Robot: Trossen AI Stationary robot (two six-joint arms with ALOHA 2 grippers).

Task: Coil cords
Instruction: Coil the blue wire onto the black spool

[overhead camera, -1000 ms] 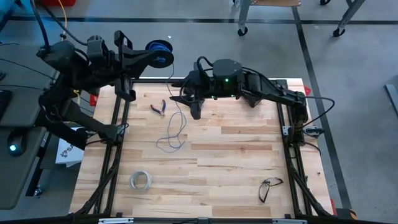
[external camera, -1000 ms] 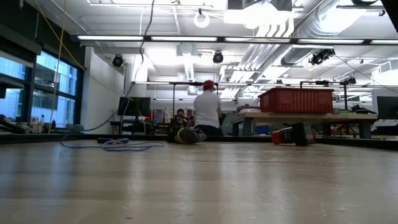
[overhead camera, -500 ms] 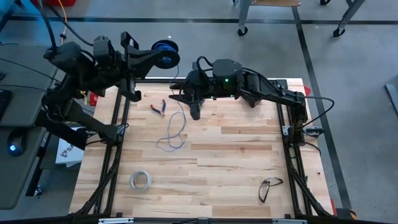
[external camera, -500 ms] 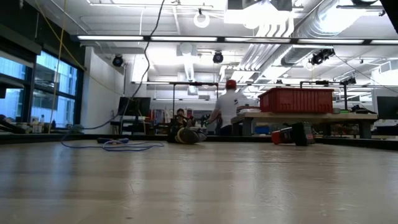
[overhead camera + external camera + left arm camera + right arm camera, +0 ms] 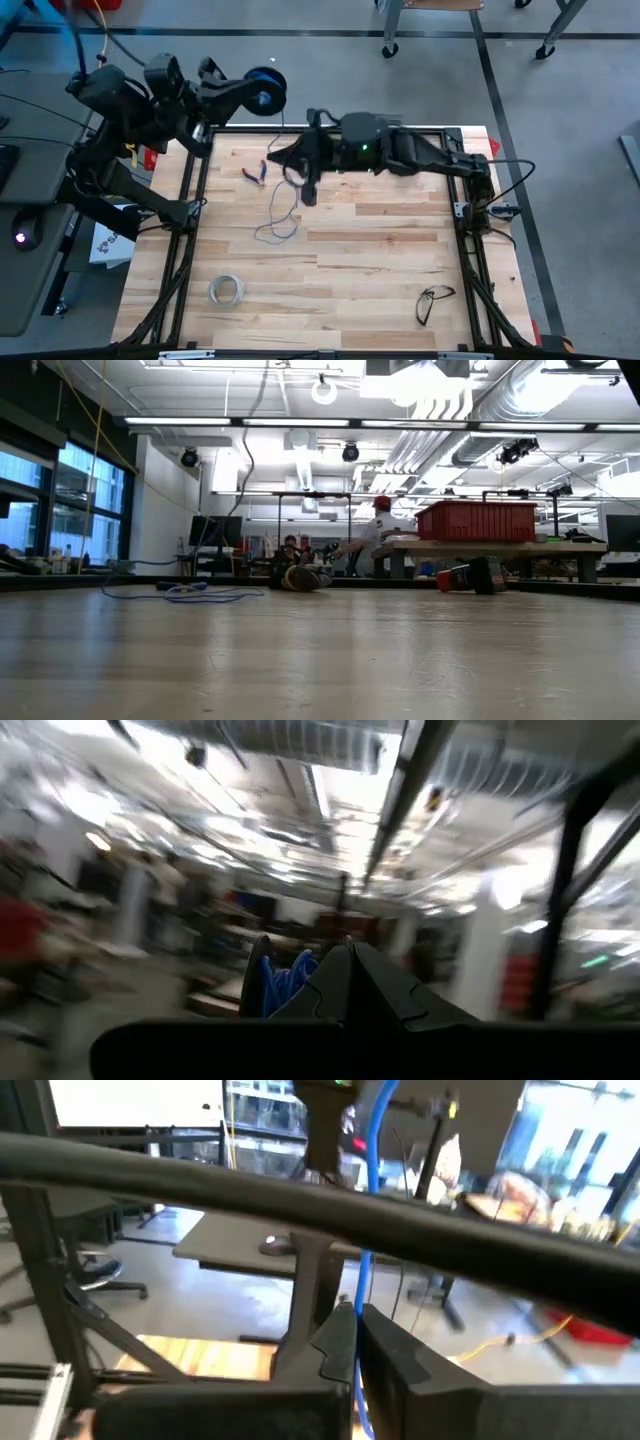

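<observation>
A: What's different?
B: The right tool (image 5: 291, 163) has closed on the wire (image 5: 280, 212), its upper stretch already off the surface (image 5: 380, 260).
A: And the left?
B: Its spool (image 5: 263, 87) swung slightly.

table (image 5: 380, 270) – pale wood planks, smooth matt finish; wire (image 5: 278, 215) – thin, bluish plastic-coated; spool (image 5: 264, 88) dark plastic.

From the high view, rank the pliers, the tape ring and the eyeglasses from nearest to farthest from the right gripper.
Measured from the right gripper, shut on the wire near the table's far edge:
1. Pliers: just to its left, also by the far edge.
2. Tape ring: near-left part of the table.
3. Eyeglasses: near-right corner, clearly farther than the tape ring.
</observation>
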